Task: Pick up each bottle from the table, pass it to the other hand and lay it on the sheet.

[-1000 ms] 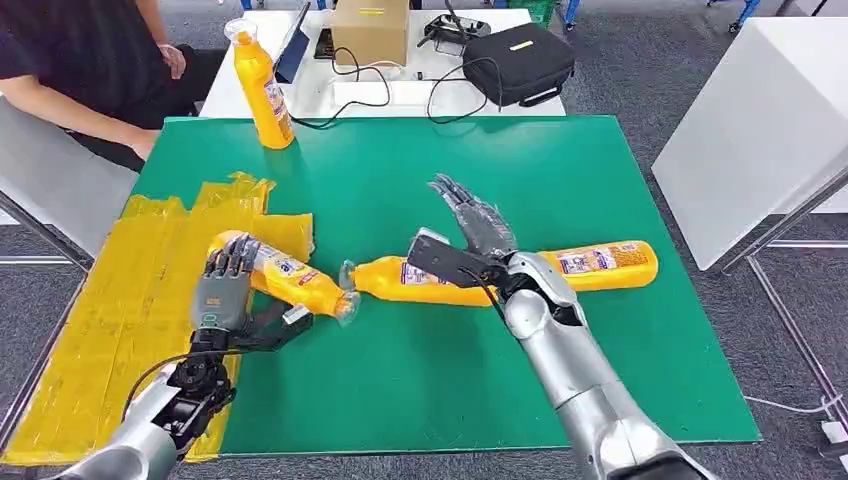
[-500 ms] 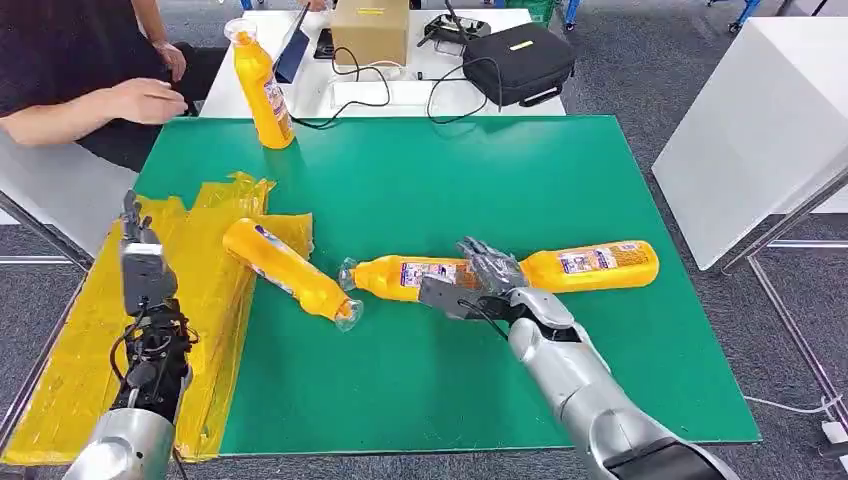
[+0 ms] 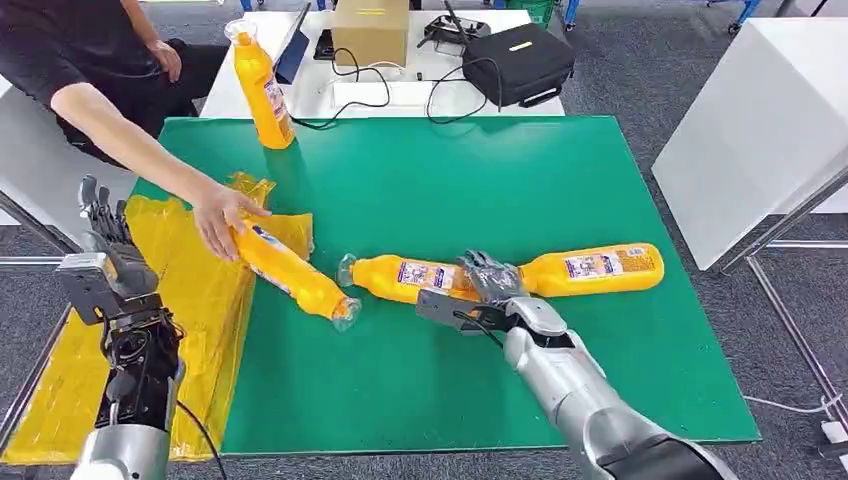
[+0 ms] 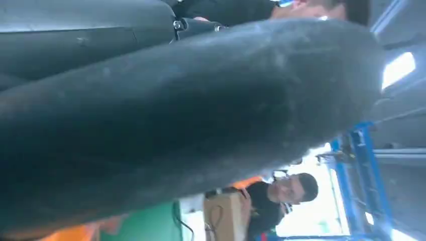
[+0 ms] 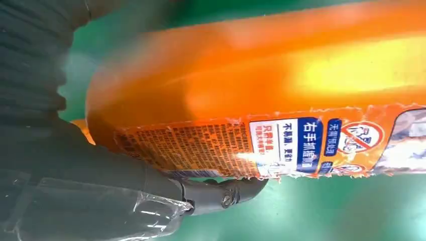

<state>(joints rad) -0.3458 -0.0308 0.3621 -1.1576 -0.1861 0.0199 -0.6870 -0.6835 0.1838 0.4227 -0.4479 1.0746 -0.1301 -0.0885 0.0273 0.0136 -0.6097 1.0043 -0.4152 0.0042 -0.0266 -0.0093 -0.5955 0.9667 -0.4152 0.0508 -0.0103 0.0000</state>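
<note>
My right hand (image 3: 482, 290) lies over the base end of the middle orange bottle (image 3: 405, 277), fingers curled across its top and thumb along its near side; the bottle lies on the green table (image 3: 420, 190). Up close, that bottle (image 5: 281, 75) lies just clear of the palm of my right hand (image 5: 75, 165). A second bottle (image 3: 597, 267) lies just right of it. A third bottle (image 3: 292, 273) lies at the edge of the yellow sheet (image 3: 120, 330), with a person's hand (image 3: 222, 216) on it. My left hand (image 3: 105, 255) is raised over the sheet's left side, fingers apart and holding nothing; its thumb (image 4: 176, 125) is blurred.
An upright orange bottle (image 3: 260, 85) stands at the table's far left corner. Behind the table a white desk carries a cardboard box (image 3: 370, 30), a black case (image 3: 520, 60) and cables. The person sits at the far left. A white cabinet (image 3: 760, 120) stands to the right.
The person's arm has reached in and laid a hand on the bottle at the sheet's edge. My left hand rose further, away from that bottle. My right hand's fingers came down onto the middle bottle.
</note>
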